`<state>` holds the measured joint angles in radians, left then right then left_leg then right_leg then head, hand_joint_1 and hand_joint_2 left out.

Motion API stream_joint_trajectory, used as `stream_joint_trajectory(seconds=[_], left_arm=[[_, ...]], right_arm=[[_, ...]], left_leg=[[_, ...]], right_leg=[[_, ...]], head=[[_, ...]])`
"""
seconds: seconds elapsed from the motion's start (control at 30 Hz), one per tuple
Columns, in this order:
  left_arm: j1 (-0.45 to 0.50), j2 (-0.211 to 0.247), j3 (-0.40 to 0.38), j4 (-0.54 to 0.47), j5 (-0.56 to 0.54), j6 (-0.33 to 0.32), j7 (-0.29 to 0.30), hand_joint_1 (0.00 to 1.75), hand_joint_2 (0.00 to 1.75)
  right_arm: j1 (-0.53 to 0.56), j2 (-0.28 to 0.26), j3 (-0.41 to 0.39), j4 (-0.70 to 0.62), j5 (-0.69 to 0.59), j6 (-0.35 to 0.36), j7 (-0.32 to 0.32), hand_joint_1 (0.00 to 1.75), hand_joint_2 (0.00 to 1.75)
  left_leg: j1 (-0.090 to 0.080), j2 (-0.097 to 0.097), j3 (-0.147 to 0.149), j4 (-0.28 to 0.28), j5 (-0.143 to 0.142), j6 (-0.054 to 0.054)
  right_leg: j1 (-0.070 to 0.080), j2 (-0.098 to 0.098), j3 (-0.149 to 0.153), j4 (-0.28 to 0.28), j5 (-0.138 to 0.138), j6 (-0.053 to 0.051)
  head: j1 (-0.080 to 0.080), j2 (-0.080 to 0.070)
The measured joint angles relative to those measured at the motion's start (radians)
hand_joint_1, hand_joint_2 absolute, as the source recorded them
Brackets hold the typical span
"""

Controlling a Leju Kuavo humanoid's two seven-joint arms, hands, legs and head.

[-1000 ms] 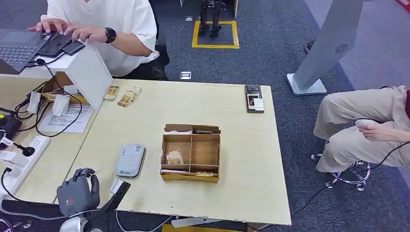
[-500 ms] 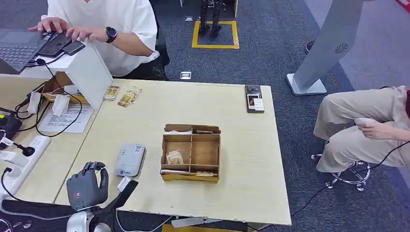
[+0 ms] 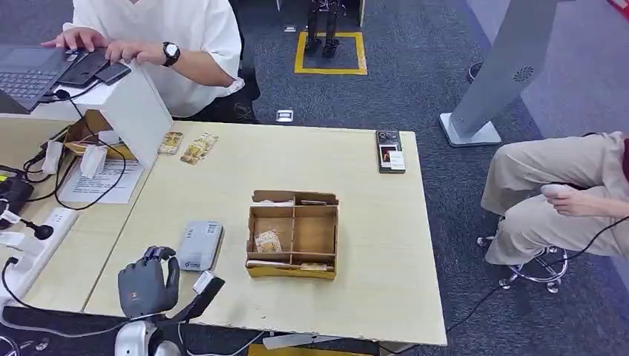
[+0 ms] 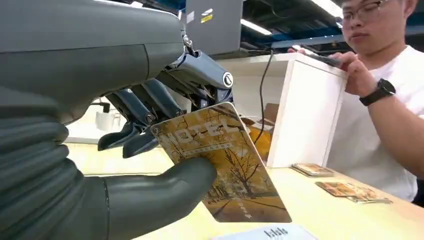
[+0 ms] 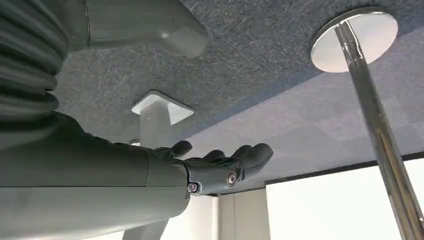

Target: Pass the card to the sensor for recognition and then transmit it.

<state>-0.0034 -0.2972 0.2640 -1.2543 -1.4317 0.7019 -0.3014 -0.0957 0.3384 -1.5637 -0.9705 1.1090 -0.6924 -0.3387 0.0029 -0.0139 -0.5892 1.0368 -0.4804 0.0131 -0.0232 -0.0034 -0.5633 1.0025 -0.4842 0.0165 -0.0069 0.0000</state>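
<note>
At the near left edge of the table (image 3: 356, 297), the card (image 4: 225, 160) sits pinched between the thick thumb and the darker fingers of the left hand (image 3: 147, 285); the wrist view shows its yellow-brown printed face upright and tilted, free of the table surface. In the head view the card is hidden behind the hand.

Change over the last second: the left hand has travelled forward and to the right along the table edge, from well short of the grey sensor (image 3: 199, 245) to just beside its near left corner. Hand not yet over the sensor; no contact between card and sensor visible.

Judgement: approach phase of the recognition step, transfer not begun. Remaining move is short, forward and right, bringing the card face down onto the sensor top. The tilt of the card will probably need flattening for a read.

Right hand (image 5: 220, 162): hangs below table level, fingers loosely extended and apart, holding nothing.

Surroundings: cardboard compartment box (image 3: 293, 233) just right of the sensor, a card in one cell. A person (image 3: 159, 44) sits across the table at a laptop (image 3: 30, 70).
</note>
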Motion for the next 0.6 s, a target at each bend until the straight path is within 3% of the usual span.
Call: stream_joint_trajectory(seconds=[0.6], left_arm=[[0.003,0.0,0.0,0.045,-0.066,0.0,0.023,1.75,1.75]], right_arm=[[0.0,0.0,0.0,0.006,0.001,0.0,-0.003,0.0,1.75]], left_leg=[[0.0,0.0,0.0,0.0,0.0,0.0]], right_leg=[[0.0,0.0,0.0,0.0,0.0,0.0]], head=[[0.0,0.0]])
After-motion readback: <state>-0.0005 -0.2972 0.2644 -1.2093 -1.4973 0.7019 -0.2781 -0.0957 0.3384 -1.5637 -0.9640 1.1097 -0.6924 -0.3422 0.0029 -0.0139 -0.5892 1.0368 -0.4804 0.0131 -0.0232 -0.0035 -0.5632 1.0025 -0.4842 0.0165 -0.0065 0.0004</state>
